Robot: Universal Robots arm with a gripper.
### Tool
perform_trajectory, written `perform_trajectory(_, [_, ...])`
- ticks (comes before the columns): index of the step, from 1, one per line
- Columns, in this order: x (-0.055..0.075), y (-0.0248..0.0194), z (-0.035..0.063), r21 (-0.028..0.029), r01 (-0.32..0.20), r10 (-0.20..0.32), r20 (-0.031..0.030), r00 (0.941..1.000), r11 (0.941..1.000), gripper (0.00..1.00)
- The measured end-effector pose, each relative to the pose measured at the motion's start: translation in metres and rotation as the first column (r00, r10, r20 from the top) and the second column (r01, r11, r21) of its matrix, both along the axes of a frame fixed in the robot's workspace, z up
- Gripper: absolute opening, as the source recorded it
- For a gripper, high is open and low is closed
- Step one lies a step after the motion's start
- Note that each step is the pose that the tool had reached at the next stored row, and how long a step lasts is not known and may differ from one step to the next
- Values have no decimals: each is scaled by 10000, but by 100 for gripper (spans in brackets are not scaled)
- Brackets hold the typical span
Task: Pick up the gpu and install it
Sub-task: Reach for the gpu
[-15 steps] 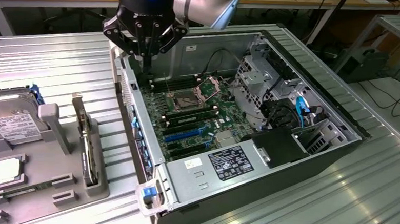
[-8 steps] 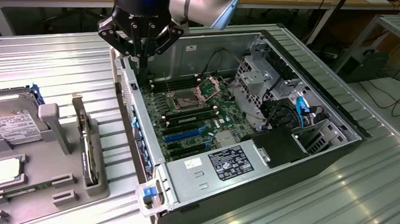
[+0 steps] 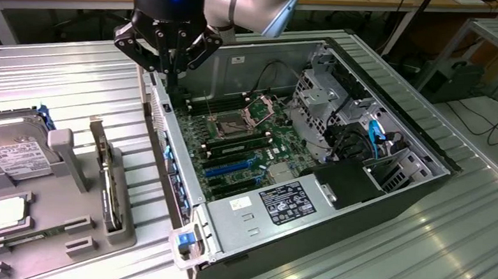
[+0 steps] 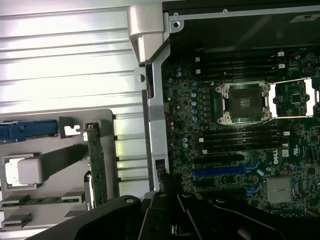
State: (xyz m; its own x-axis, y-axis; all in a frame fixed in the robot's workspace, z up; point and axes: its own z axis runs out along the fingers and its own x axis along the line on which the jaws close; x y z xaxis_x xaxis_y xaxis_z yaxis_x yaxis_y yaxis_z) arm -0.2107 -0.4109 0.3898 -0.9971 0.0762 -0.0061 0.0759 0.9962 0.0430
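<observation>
A: Item one, the arm's gripper. Location and condition?
B: Upper left of the exterior view, hanging over the rear edge of the open computer case. Fingers closed together, nothing between them. In the wrist view the gripper is a dark mass beside that same case edge.
A: Item two, the gpu?
B: Lower left of the exterior view, standing on its long edge in a slot of the grey holder tray. It is outside the case, just beside its rear wall. It is apart from the gripper and not touched. In the wrist view the gpu appears as a narrow green board edge in the same slot.
A: Other contents of the tray?
B: One hard drive with a white label, at the exterior view's left edge. One square processor in a recess lower in the frame. One narrow green memory stick lying flat near the processor.
A: The case interior?
B: Green motherboard lying flat, with an open processor socket toward its upper part, rows of black slots and one blue expansion slot. Power supply with a black label, lower centre. Drive cage, right of centre.
A: Support?
B: All on a ribbed metal tabletop.
</observation>
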Motion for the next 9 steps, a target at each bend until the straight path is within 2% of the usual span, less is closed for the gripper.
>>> perform_trajectory(9, [-101,-33,-6,0,1,-1,-48,10000,10000,11])
